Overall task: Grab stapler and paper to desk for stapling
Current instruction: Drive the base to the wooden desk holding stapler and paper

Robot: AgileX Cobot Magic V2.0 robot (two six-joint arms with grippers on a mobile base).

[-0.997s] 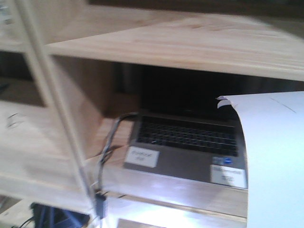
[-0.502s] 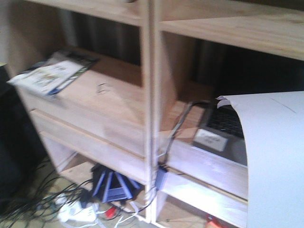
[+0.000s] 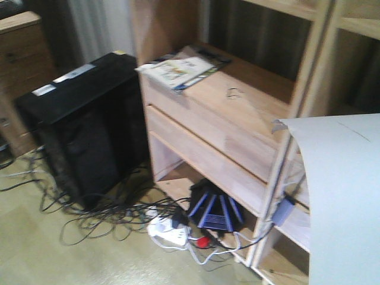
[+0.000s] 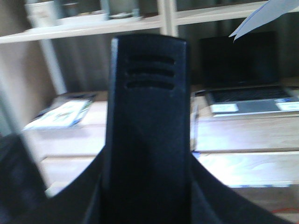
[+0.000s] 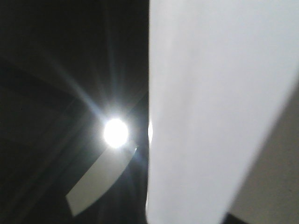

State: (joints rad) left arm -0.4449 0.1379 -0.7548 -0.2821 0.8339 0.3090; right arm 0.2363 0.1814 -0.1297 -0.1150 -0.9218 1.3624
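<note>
1. The paper (image 3: 344, 202) hangs in the air at the right of the front view, in front of the wooden shelf unit (image 3: 237, 130). Its top bends over in a curve, its upper left corner is curled, and a faint short mark lies near its top edge.
2. In the right wrist view the same sheet fills the right half, close to the lens and blurred. The left half is dark around one bright glare spot. The right end effector shows in none of the views, so I cannot tell how far open it is or what holds the sheet.
3. In the left wrist view a black upright body, which may be the stapler (image 4: 147, 126), fills the centre. It has three short slots near its top and flares out at the bottom. The view is too close and soft to separate the left end effector from it, so I cannot tell how far that end effector is open or whether it grips anything.
4. Behind that body an open laptop (image 4: 247, 95) sits toward the right end of a shelf board, with two white labels on its palm rest.
5. A booklet (image 3: 178, 68) lies at the left end of the shelf board, one corner reaching its left edge.
6. On the floor a black case (image 3: 83, 124) stands just left of the shelf unit. Tangled cables (image 3: 107, 217), a white power strip (image 3: 169, 231) and a black device with blue stripes (image 3: 215, 211) lie at the unit's foot.
</note>
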